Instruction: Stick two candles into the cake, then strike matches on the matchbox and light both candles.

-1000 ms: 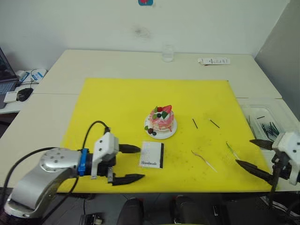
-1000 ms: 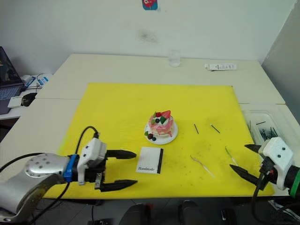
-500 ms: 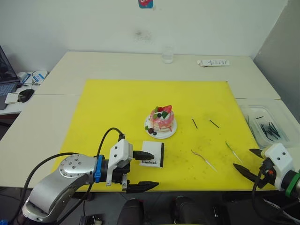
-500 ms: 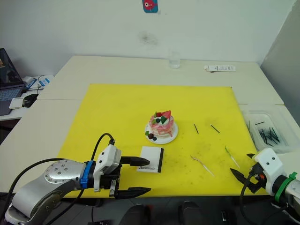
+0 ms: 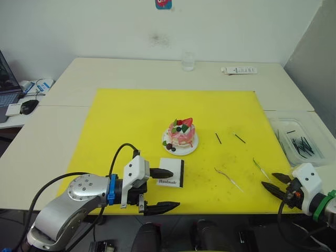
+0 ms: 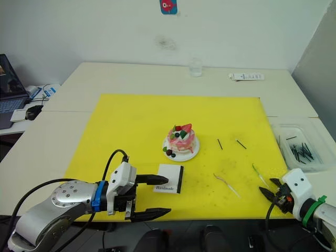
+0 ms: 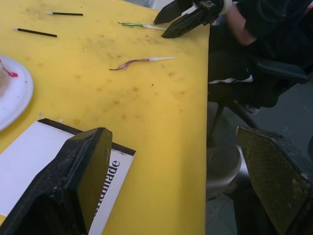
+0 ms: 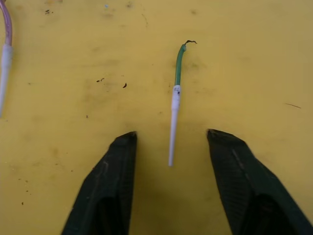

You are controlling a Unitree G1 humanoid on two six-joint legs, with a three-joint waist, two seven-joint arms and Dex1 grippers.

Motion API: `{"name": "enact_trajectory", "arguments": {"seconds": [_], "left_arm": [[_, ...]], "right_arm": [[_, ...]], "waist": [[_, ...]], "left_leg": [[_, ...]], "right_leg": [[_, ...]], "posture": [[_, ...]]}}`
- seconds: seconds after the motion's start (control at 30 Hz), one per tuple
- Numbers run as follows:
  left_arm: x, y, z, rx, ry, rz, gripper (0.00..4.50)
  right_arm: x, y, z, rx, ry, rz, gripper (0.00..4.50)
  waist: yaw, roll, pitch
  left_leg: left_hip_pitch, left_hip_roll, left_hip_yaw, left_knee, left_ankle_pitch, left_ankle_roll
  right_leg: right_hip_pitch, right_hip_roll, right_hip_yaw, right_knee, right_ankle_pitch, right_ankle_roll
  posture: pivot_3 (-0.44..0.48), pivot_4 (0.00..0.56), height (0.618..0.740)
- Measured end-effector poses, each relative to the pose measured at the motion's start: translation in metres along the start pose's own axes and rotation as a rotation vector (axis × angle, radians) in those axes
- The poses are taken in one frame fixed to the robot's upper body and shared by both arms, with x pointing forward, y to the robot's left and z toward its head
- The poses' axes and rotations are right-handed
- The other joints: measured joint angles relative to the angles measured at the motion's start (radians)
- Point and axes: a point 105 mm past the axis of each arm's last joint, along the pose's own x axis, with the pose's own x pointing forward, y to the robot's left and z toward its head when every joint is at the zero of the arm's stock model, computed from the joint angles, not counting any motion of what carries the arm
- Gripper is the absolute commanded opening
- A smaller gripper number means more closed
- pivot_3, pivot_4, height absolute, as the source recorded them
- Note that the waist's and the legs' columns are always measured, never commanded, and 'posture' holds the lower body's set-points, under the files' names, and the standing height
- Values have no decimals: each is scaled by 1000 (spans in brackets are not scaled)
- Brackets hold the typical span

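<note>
On the yellow mat point(image 5: 131, 115), the cake point(image 5: 181, 134) sits mid-table. My left gripper point(image 5: 160, 190) hangs open by the matchbox point(image 5: 170, 173). My right gripper point(image 8: 169, 183), closing, straddles the green candle point(image 8: 174, 100) near right; I'd pinch its white end squarely.

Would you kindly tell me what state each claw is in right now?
Left claw: open, empty, one finger over the flat white "Handmade" matchbox.
Right claw: closing, empty, straddling the pale end of the thin green candle.
</note>
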Motion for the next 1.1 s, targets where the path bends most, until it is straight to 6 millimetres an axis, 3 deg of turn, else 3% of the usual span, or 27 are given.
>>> {"name": "enact_trajectory", "arguments": {"seconds": [0.1,0.37,0.43,0.67,0.77,0.87,1.1], "left_arm": [[0,2,0,-2,1,5,4500],[-1,5,-1,-14,4,33,4500],[-1,8,-2,-38,4,54,4500],[-5,23,17,-115,-65,119,4500],[1,29,35,-176,-167,120,4500],[6,35,67,-274,-338,99,4500],[14,46,103,-458,-550,71,4500]], "right_arm": [[1,0,0,1,-1,3,156],[-6,-1,4,77,-37,-8,72],[-10,-1,14,85,-75,-8,72],[-10,0,79,108,-314,13,72],[-2,10,107,127,-405,76,72],[7,25,151,142,-549,191,72],[15,54,198,262,-676,425,72]], "waist": [[0,0,0],[1,0,0],[1,1,1],[0,0,1],[1,0,1],[-1,0,2],[-1,-1,2]], "left_leg": [[0,0,0,0,0,0],[-1,0,0,0,0,0],[-1,0,0,0,0,0],[-1,0,-1,0,0,0],[-3,-1,-2,1,0,0],[-5,-1,-2,2,0,0],[-7,-1,-3,2,0,0]], "right_leg": [[0,0,0,0,0,-1],[0,0,0,0,0,0],[0,0,0,0,0,1],[0,0,-1,0,0,0],[0,0,-1,-1,2,4],[-1,1,-1,-1,3,6],[-2,2,-1,-2,3,7]], "posture": [[0,150,740],[0,150,740],[0,150,740],[0,150,740],[0,150,740],[0,150,740],[0,150,740]]}}
